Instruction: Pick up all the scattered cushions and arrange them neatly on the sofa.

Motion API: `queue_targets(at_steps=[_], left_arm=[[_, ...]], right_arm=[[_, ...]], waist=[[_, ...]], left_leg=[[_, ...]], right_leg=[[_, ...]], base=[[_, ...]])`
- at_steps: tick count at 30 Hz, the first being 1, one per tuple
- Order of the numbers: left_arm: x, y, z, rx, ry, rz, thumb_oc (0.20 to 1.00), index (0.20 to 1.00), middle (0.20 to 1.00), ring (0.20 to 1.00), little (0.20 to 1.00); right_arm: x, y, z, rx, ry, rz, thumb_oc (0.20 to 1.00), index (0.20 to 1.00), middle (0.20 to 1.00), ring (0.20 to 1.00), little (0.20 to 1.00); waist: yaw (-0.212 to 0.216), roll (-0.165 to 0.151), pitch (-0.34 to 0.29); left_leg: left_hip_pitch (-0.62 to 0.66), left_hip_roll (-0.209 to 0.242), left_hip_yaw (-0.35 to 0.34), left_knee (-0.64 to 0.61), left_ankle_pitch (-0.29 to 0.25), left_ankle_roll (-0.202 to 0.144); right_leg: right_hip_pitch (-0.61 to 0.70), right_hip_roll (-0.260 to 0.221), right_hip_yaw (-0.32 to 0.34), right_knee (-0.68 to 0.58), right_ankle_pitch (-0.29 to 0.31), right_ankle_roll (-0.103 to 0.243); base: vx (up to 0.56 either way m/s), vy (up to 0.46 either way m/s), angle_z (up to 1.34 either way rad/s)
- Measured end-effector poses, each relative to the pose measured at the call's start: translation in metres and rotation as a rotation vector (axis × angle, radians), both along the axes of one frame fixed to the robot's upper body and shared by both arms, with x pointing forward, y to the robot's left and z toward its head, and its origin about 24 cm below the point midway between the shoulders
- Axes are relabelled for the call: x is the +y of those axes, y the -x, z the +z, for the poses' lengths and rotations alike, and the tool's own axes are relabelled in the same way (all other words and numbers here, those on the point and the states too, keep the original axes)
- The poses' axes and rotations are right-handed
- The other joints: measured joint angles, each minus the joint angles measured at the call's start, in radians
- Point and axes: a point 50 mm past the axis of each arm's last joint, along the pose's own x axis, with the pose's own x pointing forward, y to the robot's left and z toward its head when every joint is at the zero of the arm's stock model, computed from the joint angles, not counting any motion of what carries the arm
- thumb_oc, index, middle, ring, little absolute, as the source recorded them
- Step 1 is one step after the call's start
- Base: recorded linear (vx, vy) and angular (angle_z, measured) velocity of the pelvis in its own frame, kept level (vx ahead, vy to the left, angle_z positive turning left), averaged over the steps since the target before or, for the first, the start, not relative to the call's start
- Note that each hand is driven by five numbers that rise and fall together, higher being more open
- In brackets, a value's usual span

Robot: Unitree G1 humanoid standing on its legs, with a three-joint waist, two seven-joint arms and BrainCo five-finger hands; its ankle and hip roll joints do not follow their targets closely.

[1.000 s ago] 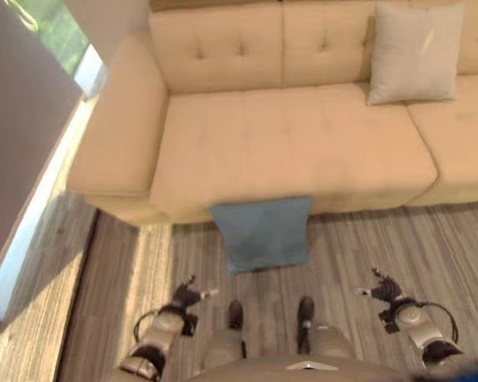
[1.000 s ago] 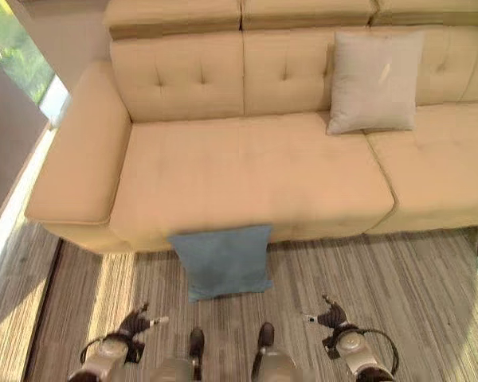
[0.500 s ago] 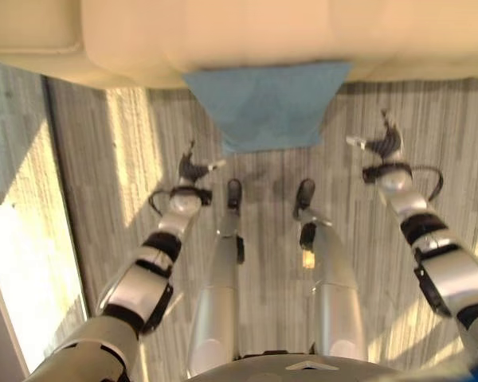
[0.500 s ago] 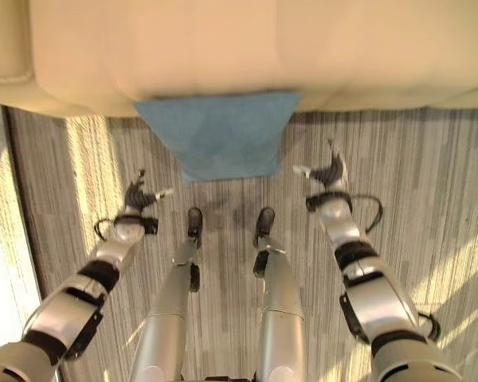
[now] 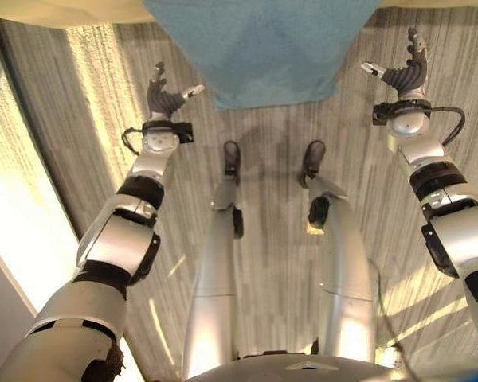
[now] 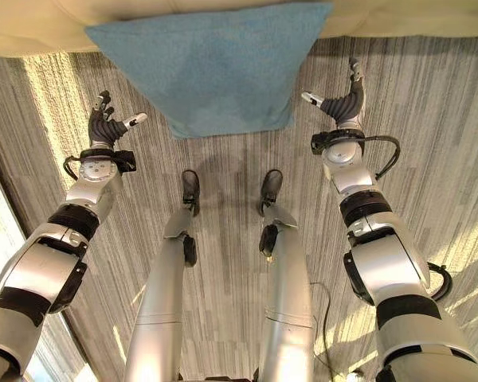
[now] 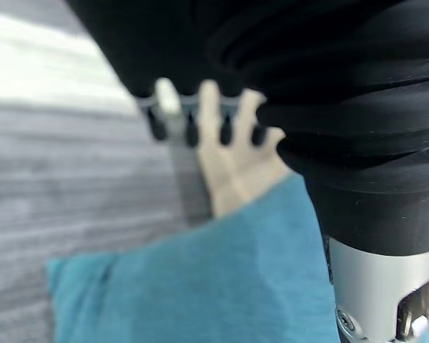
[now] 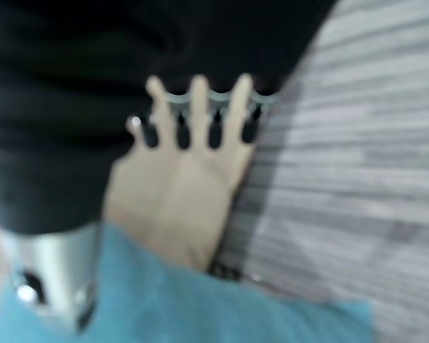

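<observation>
Blue cushion (image 6: 211, 68) lies on the striped carpet (image 6: 430, 127), its far edge against the beige sofa (image 6: 32, 36) base. Left hand (image 6: 106, 126) hovers just off the cushion's left side, fingers spread, holding nothing. Right hand (image 6: 344, 102) hovers off its right side, fingers likewise spread. Neither touches the cushion.

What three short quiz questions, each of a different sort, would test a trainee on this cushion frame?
1. True or false: the left robot hand is shut on the blue cushion.
2. Multiple choice: the blue cushion lies A) flat on the sofa seat, B) on the floor against the sofa front, C) in the right robot hand.
3. Fill in: the cushion lies ____ the two hands.

Key: 1 false, both hands are open and empty; 2 B; 3 between.
</observation>
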Motion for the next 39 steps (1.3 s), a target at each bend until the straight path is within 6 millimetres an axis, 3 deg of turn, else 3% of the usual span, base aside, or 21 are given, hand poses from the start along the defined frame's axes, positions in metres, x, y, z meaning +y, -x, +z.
queue_targets(at_steps=[9, 11, 12, 15, 17, 25, 30, 38, 39], left_arm=[[-0.006, -0.006, 0.049, -0.110, -0.013, -0.047, 1.000, 1.000, 1.000, 1.000, 1.000], [-0.012, -0.008, 0.063, -0.136, -0.038, -0.068, 1.000, 1.000, 1.000, 1.000, 1.000], [-0.018, -0.008, 0.083, -0.178, -0.040, -0.083, 1.000, 1.000, 1.000, 1.000, 1.000], [-0.022, -0.008, 0.094, -0.202, -0.041, -0.091, 1.000, 1.000, 1.000, 1.000, 1.000], [-0.023, -0.008, 0.096, -0.208, -0.036, -0.092, 1.000, 1.000, 1.000, 1.000, 1.000], [-0.031, -0.010, 0.093, -0.192, -0.080, -0.105, 1.000, 1.000, 1.000, 1.000, 1.000], [-0.045, -0.011, 0.093, -0.191, -0.105, -0.136, 1.000, 1.000, 1.000, 1.000, 1.000], [-0.054, -0.012, 0.093, -0.194, -0.066, -0.147, 1.000, 1.000, 1.000, 1.000, 1.000], [-0.056, -0.012, 0.093, -0.195, -0.064, -0.149, 1.000, 1.000, 1.000, 1.000, 1.000]], right_arm=[[0.002, -0.001, 0.016, -0.054, -0.061, 0.025, 1.000, 1.000, 1.000, 1.000, 1.000], [0.005, -0.002, 0.024, -0.074, -0.078, 0.036, 1.000, 1.000, 1.000, 1.000, 1.000], [0.015, -0.003, 0.045, -0.124, -0.059, 0.066, 1.000, 1.000, 1.000, 1.000, 1.000], [0.023, -0.002, 0.064, -0.166, -0.026, 0.086, 1.000, 1.000, 1.000, 1.000, 1.000], [0.025, -0.001, 0.076, -0.197, -0.023, 0.092, 1.000, 1.000, 1.000, 1.000, 1.000], [0.021, -0.001, 0.076, -0.188, 0.016, 0.077, 1.000, 1.000, 1.000, 1.000, 1.000], [0.025, 0.000, 0.088, -0.217, 0.002, 0.094, 1.000, 1.000, 1.000, 1.000, 1.000], [0.051, -0.003, 0.088, -0.204, -0.062, 0.182, 1.000, 1.000, 1.000, 1.000, 1.000], [0.057, -0.004, 0.087, -0.198, -0.076, 0.202, 0.853, 0.853, 0.853, 0.853, 0.853]], waist=[[-0.002, 0.003, -0.015], [0.000, 0.004, -0.015], [0.001, 0.007, -0.016], [0.005, 0.016, -0.021], [0.009, 0.016, -0.021], [0.016, 0.017, -0.021], [0.033, 0.018, -0.021], [0.030, 0.017, -0.021], [0.029, 0.018, -0.021]], left_leg=[[-0.132, -0.001, 0.007, 0.058, -0.006, -0.002], [-0.151, -0.002, 0.007, 0.078, -0.014, 0.000], [-0.187, -0.002, 0.009, 0.120, -0.030, 0.002], [-0.235, -0.004, 0.010, 0.161, -0.046, 0.008], [-0.263, -0.004, 0.023, 0.193, -0.056, 0.012], [-0.281, -0.003, 0.024, 0.277, -0.094, 0.024], [-0.288, -0.006, 0.020, 0.295, -0.101, 0.028], [-0.288, -0.010, 0.020, 0.310, -0.101, 0.026], [-0.288, -0.010, 0.018, 0.315, -0.101, 0.025]], right_leg=[[-0.125, 0.001, 0.016, 0.027, 0.011, 0.002], [-0.139, 0.000, 0.018, 0.034, 0.011, 0.001], [-0.170, -0.002, 0.027, 0.060, 0.010, 0.003], [-0.211, -0.003, 0.034, 0.081, 0.005, 0.008], [-0.239, -0.002, 0.047, 0.104, 0.004, 0.007], [-0.241, -0.003, 0.062, 0.151, -0.009, 0.021], [-0.241, -0.007, 0.061, 0.165, -0.012, 0.026], [-0.241, -0.012, 0.061, 0.182, -0.016, 0.022], [-0.241, -0.012, 0.061, 0.186, -0.016, 0.022]], base=[[0.02, 0.001, -0.01], [0.06, 0.020, -0.04], [0.06, 0.018, -0.05], [0.05, 0.024, -0.03], [0.05, 0.034, -0.04], [0.02, 0.001, -0.03], [0.00, 0.000, 0.00], [0.00, -0.016, 0.01], [0.00, 0.000, 0.00]])
